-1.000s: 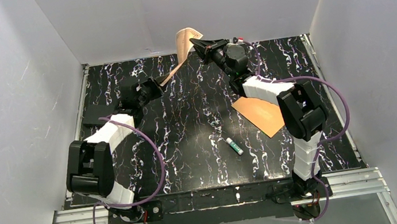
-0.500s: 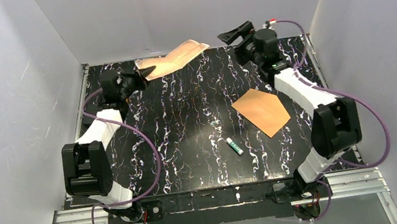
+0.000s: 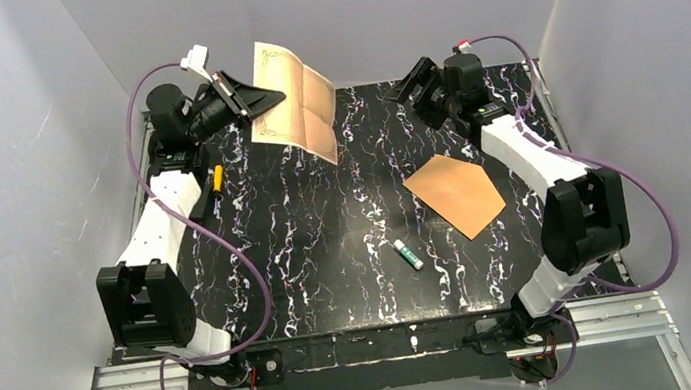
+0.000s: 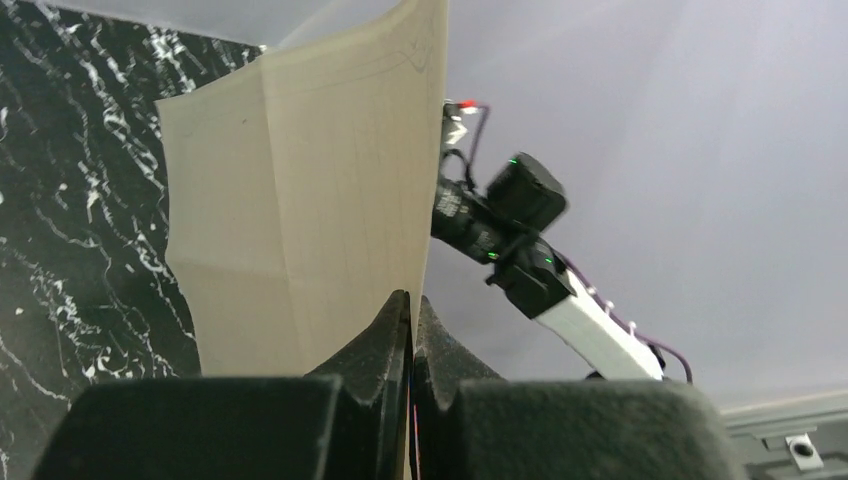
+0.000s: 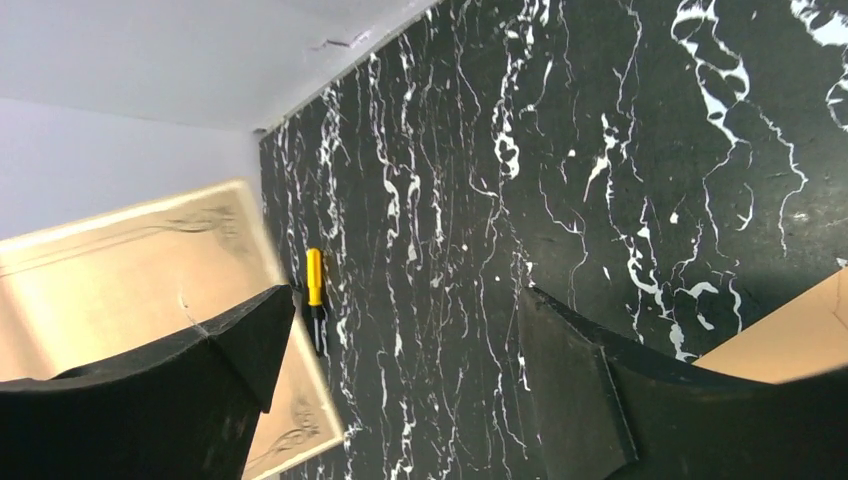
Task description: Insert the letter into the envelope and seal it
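Observation:
The letter [image 3: 294, 101], a cream sheet with an ornate border and fold creases, hangs upright in the air at the back left. My left gripper [image 3: 274, 94] is shut on its left edge. In the left wrist view the pale back of the letter [image 4: 300, 210] rises from the closed left gripper [image 4: 412, 300]. My right gripper [image 3: 416, 85] is open and empty at the back right, apart from the sheet. Its view shows the spread right gripper [image 5: 405, 300] over the table, with the letter [image 5: 120, 265] to the left. The orange-brown envelope [image 3: 455, 194] lies flat under the right arm.
A small white and green tube [image 3: 407, 253] lies near the table's middle. A yellow-handled tool [image 3: 215, 179] lies at the left, by the left arm, also seen as the yellow tool [image 5: 314, 280]. Grey walls close in the black marbled table [image 3: 328, 248] on three sides.
My right gripper opened, let go of the letter and drew back to the right. My left arm raised the letter at the back left, where it now hangs unfolded.

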Robot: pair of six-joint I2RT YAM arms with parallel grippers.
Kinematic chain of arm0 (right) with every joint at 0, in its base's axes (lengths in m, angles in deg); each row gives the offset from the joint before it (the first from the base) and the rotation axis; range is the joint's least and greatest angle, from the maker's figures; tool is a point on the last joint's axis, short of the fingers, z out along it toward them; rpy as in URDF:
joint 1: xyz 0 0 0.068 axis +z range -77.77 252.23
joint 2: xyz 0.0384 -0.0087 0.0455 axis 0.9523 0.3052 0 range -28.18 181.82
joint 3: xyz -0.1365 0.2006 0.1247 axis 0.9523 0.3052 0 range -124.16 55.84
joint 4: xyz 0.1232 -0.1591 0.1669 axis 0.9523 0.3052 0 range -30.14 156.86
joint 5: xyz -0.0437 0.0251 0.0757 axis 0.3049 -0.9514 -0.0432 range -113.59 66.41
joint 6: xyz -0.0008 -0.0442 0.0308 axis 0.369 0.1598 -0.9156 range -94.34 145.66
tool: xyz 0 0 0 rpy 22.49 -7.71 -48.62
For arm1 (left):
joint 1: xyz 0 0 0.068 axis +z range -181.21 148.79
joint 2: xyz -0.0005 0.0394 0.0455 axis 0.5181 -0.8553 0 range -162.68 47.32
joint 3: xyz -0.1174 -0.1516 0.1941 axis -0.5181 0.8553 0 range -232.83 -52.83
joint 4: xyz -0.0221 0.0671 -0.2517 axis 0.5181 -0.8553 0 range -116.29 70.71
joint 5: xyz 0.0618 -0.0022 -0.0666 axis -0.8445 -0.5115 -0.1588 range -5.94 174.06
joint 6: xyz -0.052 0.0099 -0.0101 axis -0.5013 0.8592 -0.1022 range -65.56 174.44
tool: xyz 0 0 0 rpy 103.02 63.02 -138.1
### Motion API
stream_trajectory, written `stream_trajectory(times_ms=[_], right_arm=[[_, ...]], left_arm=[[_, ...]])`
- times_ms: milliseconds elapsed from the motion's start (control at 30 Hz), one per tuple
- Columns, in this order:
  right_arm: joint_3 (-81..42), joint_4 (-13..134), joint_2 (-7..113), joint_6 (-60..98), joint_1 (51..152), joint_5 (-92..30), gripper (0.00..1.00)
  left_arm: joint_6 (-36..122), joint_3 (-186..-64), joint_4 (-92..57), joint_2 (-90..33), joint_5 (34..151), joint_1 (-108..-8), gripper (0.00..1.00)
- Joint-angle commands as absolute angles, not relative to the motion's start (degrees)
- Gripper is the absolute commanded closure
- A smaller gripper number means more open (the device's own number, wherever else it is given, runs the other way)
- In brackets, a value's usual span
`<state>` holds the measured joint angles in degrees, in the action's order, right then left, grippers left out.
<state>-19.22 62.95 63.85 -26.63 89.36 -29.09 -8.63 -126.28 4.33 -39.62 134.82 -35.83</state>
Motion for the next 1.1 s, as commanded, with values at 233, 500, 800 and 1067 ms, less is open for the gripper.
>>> stream_trajectory(times_ms=[233, 500, 800, 1067], right_arm=[[-21.5, 50.0, 69.3, -34.0, 92.7, -40.5, 0.11], [-18.6, 0.4, 74.3, -60.2, 94.5, -48.4, 0.12], [-21.8, -5.7, 70.8, -61.1, 95.9, -50.3, 0.04], [-27.3, 5.5, 70.4, -52.5, 99.5, -53.6, 0.01]], left_arm=[[-17.4, -137.5, 4.4, -33.3, 134.8, -35.8, 1.0], [-27.3, -139.5, 4.4, -36.5, 131.0, -35.8, 1.0], [-29.4, -137.6, 4.3, -38.9, 129.0, -36.2, 1.0], [-30.1, -136.7, 4.3, -39.6, 130.4, -37.4, 1.0]])
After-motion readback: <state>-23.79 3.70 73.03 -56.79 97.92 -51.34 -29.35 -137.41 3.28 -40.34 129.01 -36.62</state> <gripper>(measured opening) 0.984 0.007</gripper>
